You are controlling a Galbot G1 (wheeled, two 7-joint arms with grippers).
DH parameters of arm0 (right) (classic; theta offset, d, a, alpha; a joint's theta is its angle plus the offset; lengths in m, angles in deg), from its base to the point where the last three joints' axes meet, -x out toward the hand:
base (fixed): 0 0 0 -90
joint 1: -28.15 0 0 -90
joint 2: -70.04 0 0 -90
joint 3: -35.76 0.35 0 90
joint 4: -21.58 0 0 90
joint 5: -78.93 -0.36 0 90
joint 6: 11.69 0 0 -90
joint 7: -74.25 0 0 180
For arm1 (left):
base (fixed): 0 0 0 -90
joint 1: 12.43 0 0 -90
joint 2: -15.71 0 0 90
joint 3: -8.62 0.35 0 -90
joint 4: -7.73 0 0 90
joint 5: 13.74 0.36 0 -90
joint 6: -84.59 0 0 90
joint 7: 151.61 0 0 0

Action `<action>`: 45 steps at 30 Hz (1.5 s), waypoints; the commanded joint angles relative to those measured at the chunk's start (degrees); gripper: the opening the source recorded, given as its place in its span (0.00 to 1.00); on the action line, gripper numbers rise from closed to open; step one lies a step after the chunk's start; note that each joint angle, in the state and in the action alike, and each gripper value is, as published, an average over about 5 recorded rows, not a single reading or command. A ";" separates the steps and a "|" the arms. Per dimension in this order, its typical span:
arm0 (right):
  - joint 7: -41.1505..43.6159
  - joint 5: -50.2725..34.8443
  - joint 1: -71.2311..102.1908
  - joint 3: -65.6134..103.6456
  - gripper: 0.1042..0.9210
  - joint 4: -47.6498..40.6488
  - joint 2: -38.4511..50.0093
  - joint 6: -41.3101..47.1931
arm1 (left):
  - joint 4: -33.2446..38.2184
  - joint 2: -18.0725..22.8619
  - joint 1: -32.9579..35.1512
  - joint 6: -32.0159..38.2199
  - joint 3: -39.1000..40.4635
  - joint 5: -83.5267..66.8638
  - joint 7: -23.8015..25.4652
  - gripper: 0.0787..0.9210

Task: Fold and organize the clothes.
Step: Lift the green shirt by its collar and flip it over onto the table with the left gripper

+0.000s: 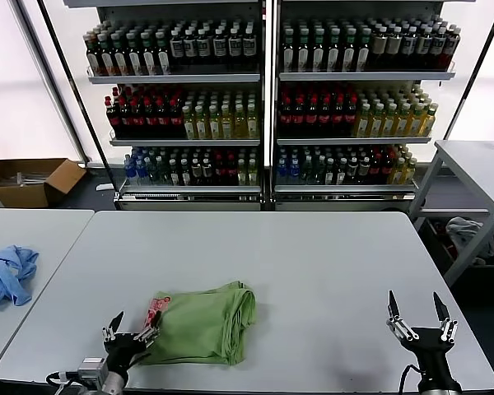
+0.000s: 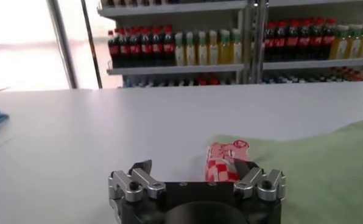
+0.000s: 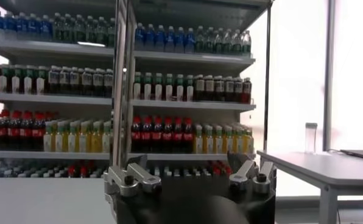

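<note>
Shelves: we see two racks packed with bottled drinks.
Left table: we spot a crumpled blue garment.
Floor: an open cardboard box.
</note>
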 commanded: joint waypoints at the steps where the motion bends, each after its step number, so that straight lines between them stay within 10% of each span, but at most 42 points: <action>1: 0.02 0.06 -0.02 -0.06 0.88 -0.05 0.01 -0.03 | 0.39 1.63 1.16 -2.17 0.45 -4.69 1.13 0.88; 16: -0.05 0.49 0.40 -0.08 0.88 0.17 -0.27 -0.17 | 0.20 1.98 -0.11 -1.83 1.99 -5.95 4.00 0.84; 34: -0.67 0.85 -0.32 -0.25 0.88 0.56 -0.30 -0.03 | 3.09 -1.19 -0.97 1.97 2.15 0.01 3.46 0.22; 45: -0.99 0.56 -3.54 -1.57 0.88 0.50 0.00 0.65 | 9.35 -12.58 3.49 -4.13 -26.64 -9.61 1.65 0.05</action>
